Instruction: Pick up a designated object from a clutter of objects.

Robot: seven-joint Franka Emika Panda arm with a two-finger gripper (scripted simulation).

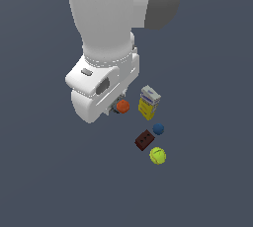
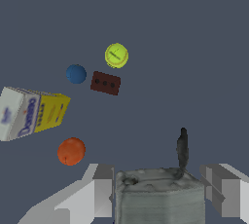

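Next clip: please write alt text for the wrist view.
A grey, boxy tool with a thin dark tip sits between the gripper's two pale fingers. Beyond lie an orange ball, a yellow box, a blue ball, a brown block and a yellow-green tennis ball.

You can see blue lettering on the white side of the yellow box [image 2: 34, 112]. It is too blurred to read. The tennis ball carries some text too.

grey boxy tool [image 2: 158, 196] | thin dark tip up | between the fingers [image 2: 99, 191] | near orange ball [image 2: 71, 151]
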